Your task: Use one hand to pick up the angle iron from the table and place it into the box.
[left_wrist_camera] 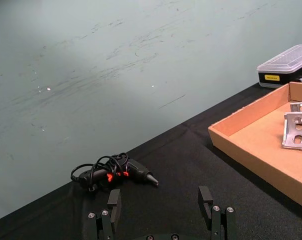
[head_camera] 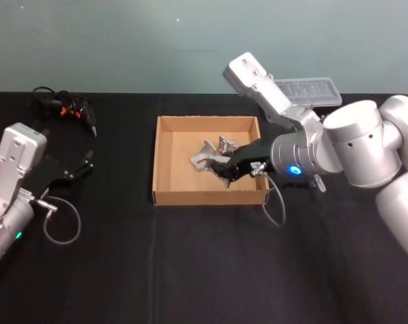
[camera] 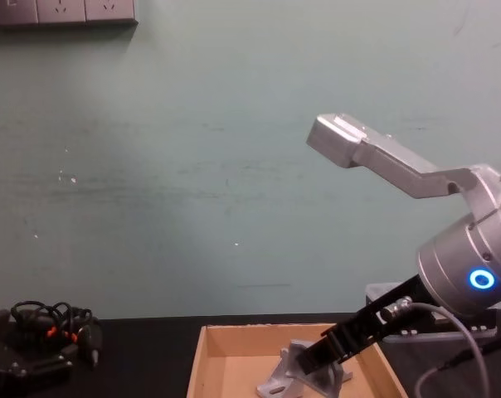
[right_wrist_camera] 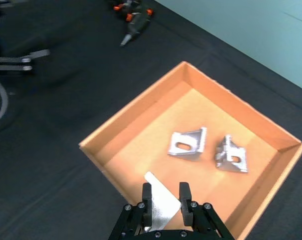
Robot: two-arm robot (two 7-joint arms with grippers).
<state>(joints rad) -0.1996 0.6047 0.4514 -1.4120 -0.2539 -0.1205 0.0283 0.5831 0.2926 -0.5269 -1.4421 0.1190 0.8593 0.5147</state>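
The right wrist view shows the right gripper (right_wrist_camera: 165, 199) over the cardboard box (right_wrist_camera: 126, 122), its two black fingers (right_wrist_camera: 147, 196) pinched onto a silver angle iron (right_wrist_camera: 160, 202) held just above the box floor. Two more angle irons (right_wrist_camera: 187, 144) already lie inside the box, side by side but apart. In the head view the left gripper (head_camera: 84, 162) sits far off at the left side of the black table (head_camera: 190, 270) with its fingers spread wide and nothing in them, near a corded tool with orange bits (head_camera: 72, 111), and a clear-lidded case (head_camera: 311, 91) sits behind the box.
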